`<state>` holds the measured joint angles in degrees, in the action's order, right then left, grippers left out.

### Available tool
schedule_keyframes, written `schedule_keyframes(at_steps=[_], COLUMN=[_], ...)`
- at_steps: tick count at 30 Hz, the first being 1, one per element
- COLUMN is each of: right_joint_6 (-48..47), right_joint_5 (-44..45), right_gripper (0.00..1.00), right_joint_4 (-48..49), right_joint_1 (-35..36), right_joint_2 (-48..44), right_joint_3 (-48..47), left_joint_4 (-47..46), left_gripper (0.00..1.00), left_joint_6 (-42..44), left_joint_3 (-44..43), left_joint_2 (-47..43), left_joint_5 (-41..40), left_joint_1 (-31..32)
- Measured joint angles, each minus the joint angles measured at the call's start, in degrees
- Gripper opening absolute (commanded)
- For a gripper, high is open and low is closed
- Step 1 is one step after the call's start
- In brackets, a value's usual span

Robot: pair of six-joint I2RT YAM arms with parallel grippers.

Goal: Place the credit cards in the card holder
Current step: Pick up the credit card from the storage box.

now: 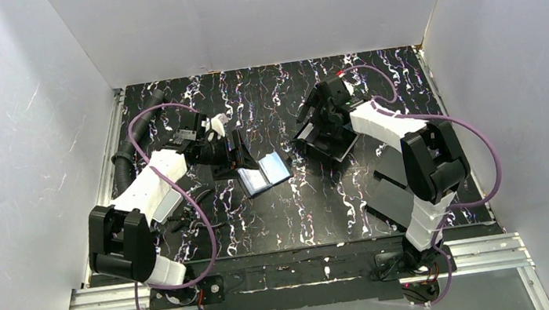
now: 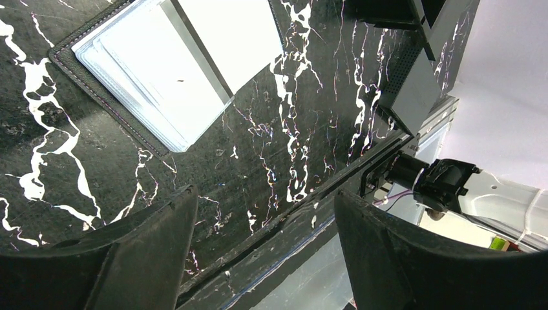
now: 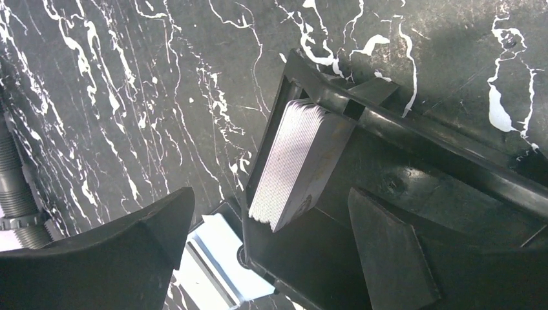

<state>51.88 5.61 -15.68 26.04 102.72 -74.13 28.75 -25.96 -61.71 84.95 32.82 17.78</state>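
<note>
The card holder (image 1: 264,174) lies open on the black marbled table, pale blue-grey inside; it also shows in the left wrist view (image 2: 168,71) and in the right wrist view (image 3: 213,258). A stack of credit cards (image 3: 291,161) stands on edge, leaning in a black rimmed tray (image 1: 331,148). My right gripper (image 3: 271,219) is open over the tray, one finger on each side of the stack's near end, touching nothing that I can see. My left gripper (image 2: 265,226) is open and empty, just left of the holder in the top view (image 1: 233,152).
Flat black slabs (image 1: 395,187) lie at the right front, near the right arm's base. A black corrugated hose (image 1: 128,145) runs along the left edge. White walls close in three sides. The table's front rail (image 2: 310,213) shows between my left fingers.
</note>
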Motion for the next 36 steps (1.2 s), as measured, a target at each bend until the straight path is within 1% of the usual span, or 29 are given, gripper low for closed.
schedule_keyframes(at_steps=[4,10,13,18,21,26,36], right_joint_6=[1.38,4.0,5.07,5.49,5.68,5.92,6.05], right_joint_5=[1.51,3.89,5.27,6.1,6.12,6.32,7.26], right_gripper=[0.95,0.88,0.88,0.81,0.74,0.67,0.62], right_joint_4=[0.5,2.89,3.41,3.54,4.04,5.14,5.84], right_joint_1=[0.74,2.47,2.64,2.64,2.64,2.64,2.64], right_joint_2=[1.22,2.99,4.44,5.79,6.19,6.19,6.19], right_joint_3=[0.0,0.0,0.0,0.0,0.0,0.0,0.0], left_joint_4=[-0.02,-0.02,-0.02,-0.04,-0.04,-0.04,-0.07], left_gripper=[0.76,0.75,0.75,0.75,0.75,0.75,0.75], left_joint_6=[0.0,0.04,0.26,0.44,0.44,0.44,0.46], left_joint_3=[0.0,0.0,0.0,0.04,0.07,0.15,0.17], left_joint_2=[-0.13,-0.35,-0.44,-0.55,-0.55,-0.57,-0.96], left_joint_5=[0.02,0.07,0.07,0.07,0.04,0.07,0.07], left_joint_1=[0.0,0.0,0.0,0.0,0.0,0.0,0.0])
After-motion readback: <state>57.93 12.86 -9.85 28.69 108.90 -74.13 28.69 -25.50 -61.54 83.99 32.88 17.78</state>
